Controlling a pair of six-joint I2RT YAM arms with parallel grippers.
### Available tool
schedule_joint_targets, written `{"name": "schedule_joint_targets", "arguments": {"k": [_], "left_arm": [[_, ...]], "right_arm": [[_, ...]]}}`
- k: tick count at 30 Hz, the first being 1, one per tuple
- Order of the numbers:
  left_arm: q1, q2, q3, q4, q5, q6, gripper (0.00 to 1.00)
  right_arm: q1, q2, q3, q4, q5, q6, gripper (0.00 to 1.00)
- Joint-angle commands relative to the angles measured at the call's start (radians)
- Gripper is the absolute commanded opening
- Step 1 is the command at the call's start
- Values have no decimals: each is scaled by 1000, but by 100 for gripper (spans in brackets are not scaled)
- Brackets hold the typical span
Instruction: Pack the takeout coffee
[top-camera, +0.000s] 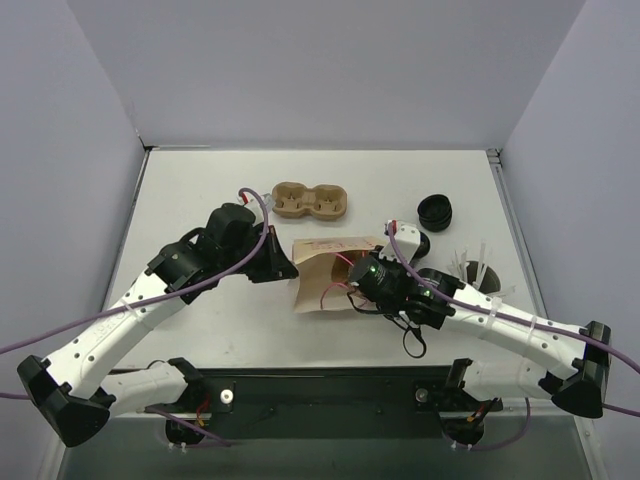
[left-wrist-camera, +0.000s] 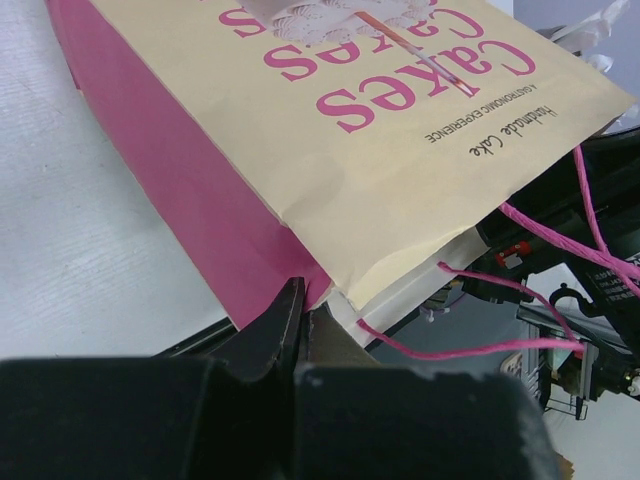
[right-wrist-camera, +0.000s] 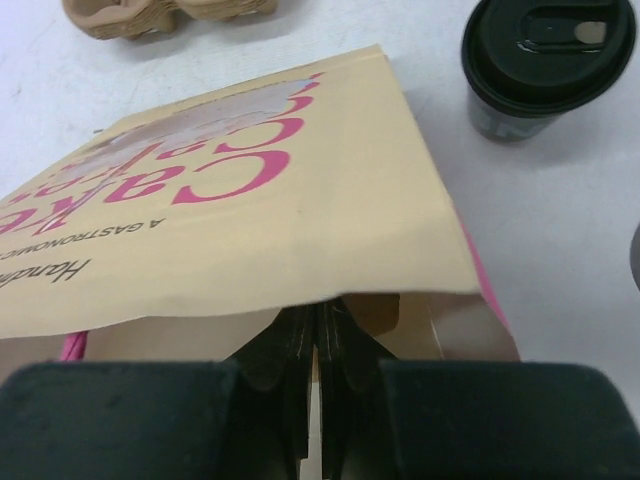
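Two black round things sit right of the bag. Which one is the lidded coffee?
The lidded cup nearest the paper bag, upright with a sip-hole lid. The one farther back is only a stack of lids.

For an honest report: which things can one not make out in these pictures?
Inside of the paper bag: top view, its upper panel covers it; right wrist shows only a slit.
Whether the right gripper pinches paper: right wrist, the bag's upper lip hides its fingertips.
Contents of the lidded cup: right wrist, its lid hides them.
Dark thing at that view's right edge: cut off.
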Motion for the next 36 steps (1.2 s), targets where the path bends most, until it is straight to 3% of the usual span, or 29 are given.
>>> {"name": "schedule_joint_targets", "arguments": {"k": [1, 5, 27, 36], "left_arm": [[8, 14, -5, -3, 0, 52, 0], [10, 23, -7, -17, 0, 66, 0], [37, 106, 186, -159, -15, 66, 0], [45, 126, 183, -184, -7, 69, 0]], "right_arm": [[-7, -48, -44, 146, -68, -152, 0], [-19, -68, -78, 282, -125, -212, 0], [-42, -104, -188, 578, -242, -278, 0], [-136, -85, -251, 764, -452, -289, 0]]}}
